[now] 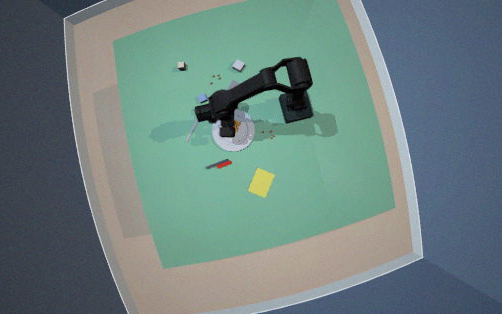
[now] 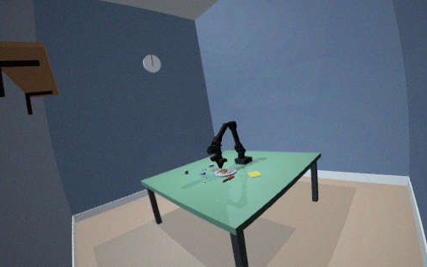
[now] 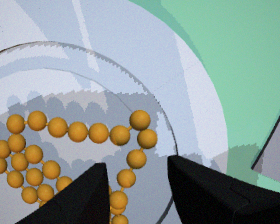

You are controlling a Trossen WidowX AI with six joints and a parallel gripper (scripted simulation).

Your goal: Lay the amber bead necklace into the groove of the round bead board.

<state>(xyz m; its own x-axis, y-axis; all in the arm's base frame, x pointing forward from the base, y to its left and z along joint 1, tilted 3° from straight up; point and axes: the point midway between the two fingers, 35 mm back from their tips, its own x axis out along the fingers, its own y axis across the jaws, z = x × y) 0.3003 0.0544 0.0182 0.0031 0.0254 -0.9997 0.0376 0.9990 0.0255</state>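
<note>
The round white bead board (image 1: 232, 148) (image 3: 206, 100) lies on the green table, partly under the arm. The amber bead necklace (image 1: 237, 125) (image 2: 223, 171) (image 3: 78, 132) lies loosely inside the board's dark circular line. In the wrist view one strand runs across and turns down at a corner on the right, while several beads are bunched at the left. My gripper (image 3: 137, 169) (image 2: 220, 167) points down over the board, fingers partly open. The strand's right side passes between and below the fingertips in the wrist view, not gripped. The fingers hide some lower beads.
A yellow sheet (image 1: 261, 182) (image 2: 254, 174) and a red and black item (image 1: 224, 164) lie near the board. A thin grey stick (image 1: 191, 132), blue block (image 1: 202, 98), white block (image 1: 238, 65) and beige cube (image 1: 181, 66) also lie about. Several tiny brown bits are scattered.
</note>
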